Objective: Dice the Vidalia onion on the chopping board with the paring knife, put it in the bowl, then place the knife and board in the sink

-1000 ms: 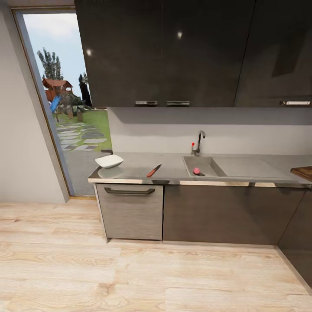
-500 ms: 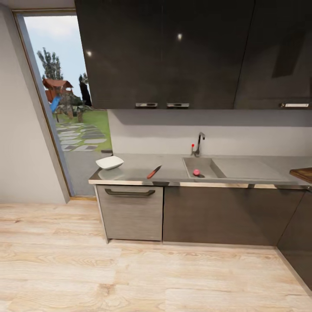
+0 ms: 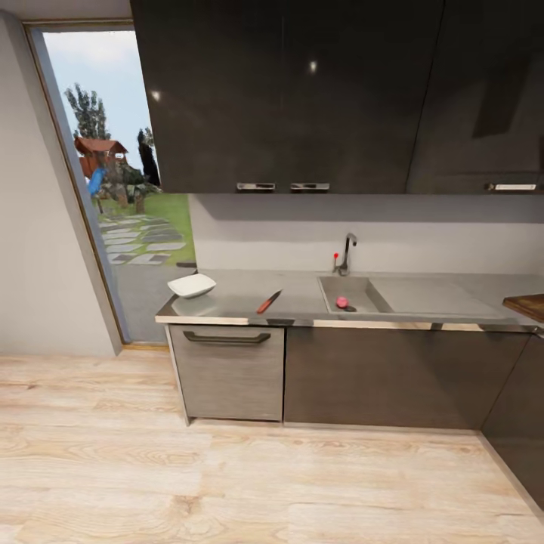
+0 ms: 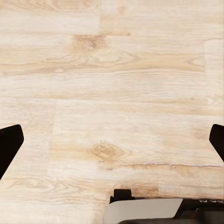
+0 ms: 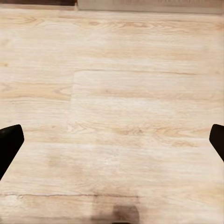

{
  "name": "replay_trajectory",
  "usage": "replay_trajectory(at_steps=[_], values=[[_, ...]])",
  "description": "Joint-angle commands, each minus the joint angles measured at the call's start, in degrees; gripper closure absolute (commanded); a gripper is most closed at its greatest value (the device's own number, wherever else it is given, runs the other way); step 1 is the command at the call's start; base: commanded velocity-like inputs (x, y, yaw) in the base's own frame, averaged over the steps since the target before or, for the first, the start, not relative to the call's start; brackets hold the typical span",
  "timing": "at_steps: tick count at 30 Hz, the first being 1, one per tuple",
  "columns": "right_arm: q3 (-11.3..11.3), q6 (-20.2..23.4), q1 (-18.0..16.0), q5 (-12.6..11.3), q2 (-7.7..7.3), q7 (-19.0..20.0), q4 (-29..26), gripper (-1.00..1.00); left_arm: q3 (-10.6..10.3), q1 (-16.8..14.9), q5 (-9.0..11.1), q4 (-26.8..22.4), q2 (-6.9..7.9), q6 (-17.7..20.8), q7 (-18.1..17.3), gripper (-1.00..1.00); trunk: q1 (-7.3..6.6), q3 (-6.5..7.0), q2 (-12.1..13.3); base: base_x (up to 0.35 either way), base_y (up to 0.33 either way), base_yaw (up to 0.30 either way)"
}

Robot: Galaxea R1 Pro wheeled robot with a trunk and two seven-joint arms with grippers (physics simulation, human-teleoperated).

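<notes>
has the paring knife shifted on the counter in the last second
No. The paring knife lies at the same spot between the bowl and the sink; the slight shift is the camera's.

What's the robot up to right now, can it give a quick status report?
Both claws open, empty, over floor. Onion in sink; knife, bowl on countertop. Path clear.

Left hand (image 4: 112, 140): two dark fingertips (image 4: 9, 144) at opposite edges of the left wrist view, spread wide apart, nothing between them; pointed down at the wooden floor (image 4: 112, 70), clear of it. A grey and black part of the robot's body (image 4: 149, 210) lies under it.

Right hand (image 5: 112, 140): dark fingertips (image 5: 8, 144) likewise spread wide, nothing held; pointed down above the same floor, its shadow on the planks.
</notes>
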Motion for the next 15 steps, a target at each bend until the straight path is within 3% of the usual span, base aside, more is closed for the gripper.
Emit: replay_trajectory(at_steps=[1,15], values=[[0.0,-0.2,0.0,0.0,0.00,0.0,0.0,-1.00,0.0,0.0,0.0,0.0,-0.01,-0.1,0.0,-1.00,-0.21,0.11,0.4,0.000,0.000,0.000],[0.0,-0.2,0.0,0.0,0.00,0.0,0.0,-1.00,0.0,0.0,0.1,0.0,-0.01,-0.1,0.0,-1.00,-3.29,2.62,6.0,0.000,0.000,0.000]])
